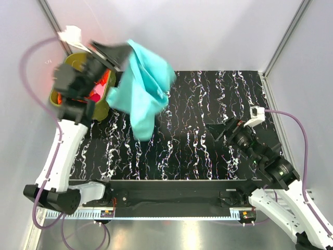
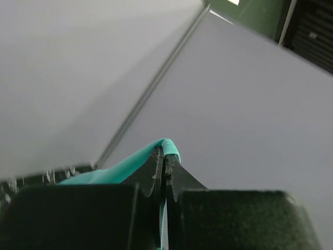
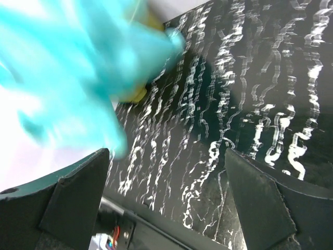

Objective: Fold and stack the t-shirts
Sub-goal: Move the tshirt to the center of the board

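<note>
My left gripper (image 1: 124, 54) is shut on the teal t-shirt (image 1: 143, 94) and holds it high over the table's back left. The shirt hangs down, blurred with motion. In the left wrist view the teal cloth (image 2: 169, 147) is pinched between the closed fingertips (image 2: 164, 162). The orange t-shirt (image 1: 106, 79) and the pink t-shirt (image 1: 95, 94) lie in the olive-green tub (image 1: 66, 101). My right gripper (image 1: 225, 131) is open and empty above the table's right middle. The right wrist view shows the teal shirt (image 3: 78, 62) as a blur at the upper left.
The table (image 1: 218, 99) has a black surface with white streaks. Grey walls with metal frame posts (image 1: 283, 36) close off the back and sides. The tub stands at the far left, beside my left arm (image 1: 65, 151).
</note>
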Action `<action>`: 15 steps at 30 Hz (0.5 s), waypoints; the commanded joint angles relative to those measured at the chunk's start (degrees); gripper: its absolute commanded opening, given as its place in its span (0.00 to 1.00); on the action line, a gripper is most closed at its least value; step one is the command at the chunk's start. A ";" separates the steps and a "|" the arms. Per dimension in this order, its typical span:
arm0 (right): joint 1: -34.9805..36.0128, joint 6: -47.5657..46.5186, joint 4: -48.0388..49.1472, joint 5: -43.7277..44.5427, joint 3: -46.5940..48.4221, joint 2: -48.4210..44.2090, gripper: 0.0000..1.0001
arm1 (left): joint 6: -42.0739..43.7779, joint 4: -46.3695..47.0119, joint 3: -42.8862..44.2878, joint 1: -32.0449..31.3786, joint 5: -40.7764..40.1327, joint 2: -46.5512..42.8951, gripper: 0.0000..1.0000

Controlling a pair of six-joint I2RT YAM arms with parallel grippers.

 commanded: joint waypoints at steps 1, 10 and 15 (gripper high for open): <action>0.23 4.40 -7.04 9.01 -0.20 -1.36 1.00 | 0.82 -0.87 -19.23 -3.89 4.26 -0.94 0.00; 0.23 12.59 -12.80 14.75 -2.13 5.22 0.97 | 6.44 -10.44 -40.67 -8.65 4.87 -0.78 0.00; 0.14 14.96 -10.95 11.24 -0.30 17.86 0.92 | 10.66 -16.86 -40.06 -8.65 0.30 -4.11 0.00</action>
